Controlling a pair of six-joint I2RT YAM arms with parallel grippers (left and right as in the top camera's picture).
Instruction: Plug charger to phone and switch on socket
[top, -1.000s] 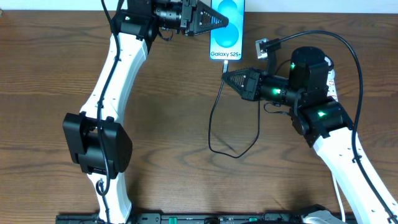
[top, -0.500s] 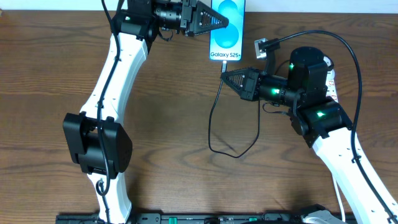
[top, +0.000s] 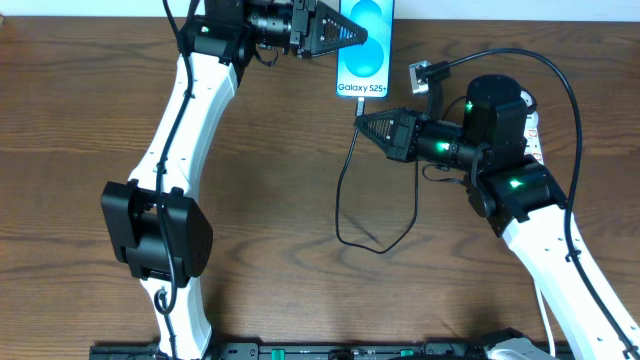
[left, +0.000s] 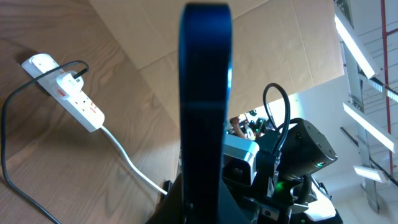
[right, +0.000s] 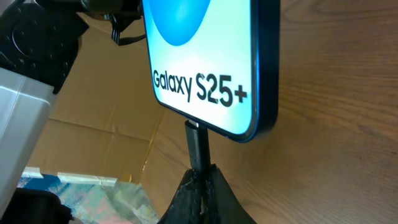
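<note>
The left pincer (top: 352, 37) is clenched on the left long edge of the phone (top: 365, 55), a slim glossy slab with a dark rim, rounded corners and a blue swirl screen facing up. Its white arm runs from the near table edge to the far edge, then bends at the wrist so the black tapered fingers point right. The right pincer (right: 200, 183) is closed on the small matte black plug (right: 198, 144), which stands straight out ahead of its fingertips and meets the phone's bottom edge; how deep it sits cannot be told. That arm comes from the near right, folded at the elbow, pincer pointing left. From the plug the thin black cable (top: 342, 195) falls in a loose loop on the brown wood-grain table (top: 270, 200) below the right pincer. Far beyond the left pincer lies the narrow white plastic power strip (left: 78, 96) with red switches and a smooth white cord (left: 127, 162)
</note>
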